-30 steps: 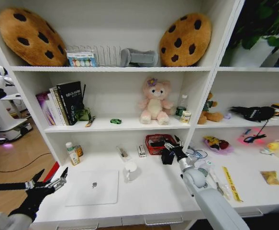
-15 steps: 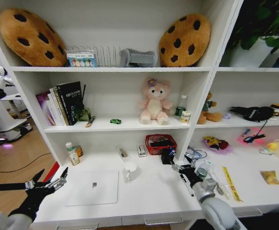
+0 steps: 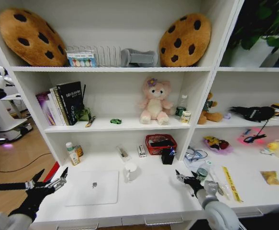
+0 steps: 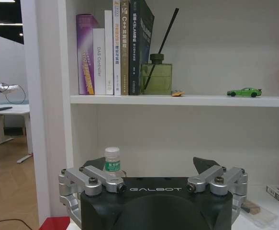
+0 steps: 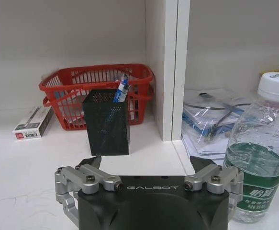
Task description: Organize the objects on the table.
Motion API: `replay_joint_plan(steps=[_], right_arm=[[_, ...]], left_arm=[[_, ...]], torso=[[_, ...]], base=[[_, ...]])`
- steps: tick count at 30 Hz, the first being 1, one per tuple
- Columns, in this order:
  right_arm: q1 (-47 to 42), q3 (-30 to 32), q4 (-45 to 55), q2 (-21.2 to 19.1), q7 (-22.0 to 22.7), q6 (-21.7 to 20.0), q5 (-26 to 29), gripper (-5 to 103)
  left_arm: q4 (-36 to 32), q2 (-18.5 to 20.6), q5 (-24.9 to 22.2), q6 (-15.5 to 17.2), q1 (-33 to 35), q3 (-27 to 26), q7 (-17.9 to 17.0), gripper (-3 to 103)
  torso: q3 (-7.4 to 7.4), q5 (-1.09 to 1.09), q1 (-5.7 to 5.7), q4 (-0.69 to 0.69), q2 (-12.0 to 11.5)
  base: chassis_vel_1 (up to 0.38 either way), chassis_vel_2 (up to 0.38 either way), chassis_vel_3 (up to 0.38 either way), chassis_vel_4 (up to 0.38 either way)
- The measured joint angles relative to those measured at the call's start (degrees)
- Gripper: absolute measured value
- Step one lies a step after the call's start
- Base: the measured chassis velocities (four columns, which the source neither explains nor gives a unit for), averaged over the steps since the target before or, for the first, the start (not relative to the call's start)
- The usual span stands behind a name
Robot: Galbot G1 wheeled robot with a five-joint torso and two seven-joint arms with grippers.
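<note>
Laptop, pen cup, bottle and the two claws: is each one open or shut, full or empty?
Laptop: lid shut, flat on the table.
Black mesh pen cup: upright, blue pen inside.
Water bottle: upright, cap on, about half full.
Left claw: open, empty.
Right claw: open, empty.

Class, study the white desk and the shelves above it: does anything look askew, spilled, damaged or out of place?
Nothing looks spilled or damaged. The one oddity: the tiny green toy car sits on the middle shelf, between the green bottle and the pink teddy bear, while the thin silver laptop lies flat on the white desk.
</note>
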Motion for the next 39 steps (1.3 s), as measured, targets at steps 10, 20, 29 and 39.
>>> replay_joint_plan(steps=[10, 20, 29, 39], right_arm=[[4.03, -1.16, -6.54, -4.4, -6.93, -2.22, 3.87, 93], [5.25, -2.8, -8.53, -5.14, -6.91, -4.38, 5.63, 88], [6.1, -3.25, -10.39, -5.5, -7.17, -4.12, 4.9, 88], [6.97, -3.88, -12.19, -5.82, -8.02, -4.25, 4.98, 95]], left_arm=[[0.0, 0.0, 0.0, 0.0, 0.0, 0.0, 0.0, 100], [0.0, 0.0, 0.0, 0.0, 0.0, 0.0, 0.0, 100], [0.0, 0.0, 0.0, 0.0, 0.0, 0.0, 0.0, 100], [0.0, 0.0, 0.0, 0.0, 0.0, 0.0, 0.0, 100]], torso=[[0.0, 0.0, 0.0, -0.02, -0.01], [0.0, 0.0, 0.0, -0.02, -0.01], [0.0, 0.0, 0.01, -0.02, -0.01], [0.0, -0.01, 0.01, -0.02, -0.01]], base=[[0.0, 0.0, 0.0, 0.0], [0.0, 0.0, 0.0, 0.0], [0.0, 0.0, 0.0, 0.0], [0.0, 0.0, 0.0, 0.0]])
